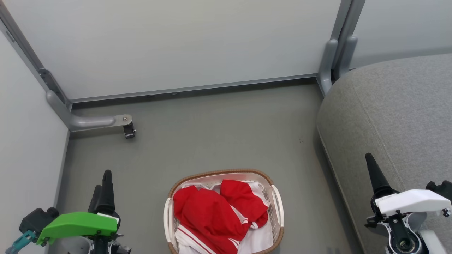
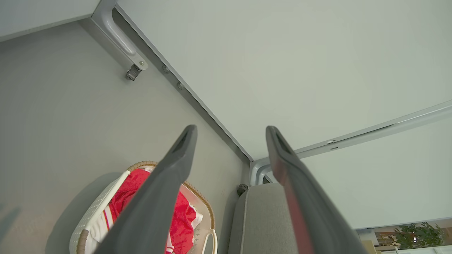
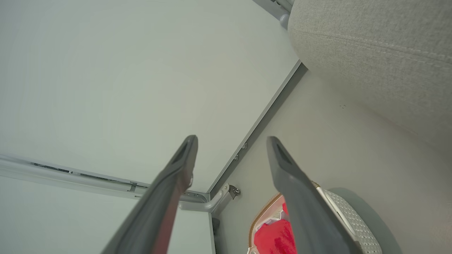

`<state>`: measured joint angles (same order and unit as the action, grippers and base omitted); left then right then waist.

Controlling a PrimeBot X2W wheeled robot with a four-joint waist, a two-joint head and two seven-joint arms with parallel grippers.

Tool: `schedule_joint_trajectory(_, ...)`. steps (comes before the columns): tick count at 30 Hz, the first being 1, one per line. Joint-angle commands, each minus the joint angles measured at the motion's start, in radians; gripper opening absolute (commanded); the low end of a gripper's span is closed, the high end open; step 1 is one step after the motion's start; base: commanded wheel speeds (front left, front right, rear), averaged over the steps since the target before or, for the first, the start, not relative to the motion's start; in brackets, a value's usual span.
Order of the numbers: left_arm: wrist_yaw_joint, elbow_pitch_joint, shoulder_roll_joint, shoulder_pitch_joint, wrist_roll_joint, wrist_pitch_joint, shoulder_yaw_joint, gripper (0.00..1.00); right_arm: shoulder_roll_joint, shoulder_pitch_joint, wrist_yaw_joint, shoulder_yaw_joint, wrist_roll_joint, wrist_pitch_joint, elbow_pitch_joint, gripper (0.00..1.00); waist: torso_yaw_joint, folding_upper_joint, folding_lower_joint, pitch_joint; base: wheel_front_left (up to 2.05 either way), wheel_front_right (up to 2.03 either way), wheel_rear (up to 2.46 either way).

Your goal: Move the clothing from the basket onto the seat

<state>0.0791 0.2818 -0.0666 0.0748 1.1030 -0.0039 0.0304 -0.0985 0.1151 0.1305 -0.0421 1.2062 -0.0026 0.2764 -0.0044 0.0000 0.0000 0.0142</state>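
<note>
Clothing (image 1: 208, 211) heaped in basket (image 1: 226, 171).

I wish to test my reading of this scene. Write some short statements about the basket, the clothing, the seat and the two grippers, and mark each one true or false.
1. The red clothing lies inside the white basket. True.
2. The basket stands on the grey seat. False: it stands on the floor, beside the seat.
3. The left gripper and the right gripper are both open and hold nothing. True.
4. One red garment already lies on the seat. False: the visible part of the seat bears no clothing.
5. The seat is on the robot's right of the basket. True.
</note>
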Motion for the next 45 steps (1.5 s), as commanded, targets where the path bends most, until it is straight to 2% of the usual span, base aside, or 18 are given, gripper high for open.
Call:
schedule_joint_trajectory(1,-0.009,-0.013,-0.018,0.029,-0.049,-0.013,-0.01,1.0,-0.014,0.03,0.0,0.009,-0.044,-0.013,-0.007,1.0,-0.001,0.0,0.0,0.0,0.0,0.0,0.0)
schedule_joint_trajectory(10,-0.052,0.0,-0.05,0.029,-0.199,-0.046,-0.075,1.0,-0.025,0.038,0.0,0.045,-0.203,-0.047,0.023,1.0,-0.002,0.0,0.0,0.002,0.0,0.0,0.0)
schedule_joint_trajectory(29,-0.152,0.022,-0.102,0.012,-0.443,-0.106,-0.187,1.0,-0.031,0.05,0.0,0.094,-0.488,-0.107,0.107,1.0,-0.002,0.0,0.0,-0.001,0.0,0.0,0.0)
schedule_joint_trajectory(45,-0.207,0.005,-0.131,0.005,-0.622,-0.151,-0.261,1.0,-0.04,0.045,0.0,0.125,-0.686,-0.152,0.123,1.0,-0.002,0.0,0.0,0.004,0.0,0.0,0.0)
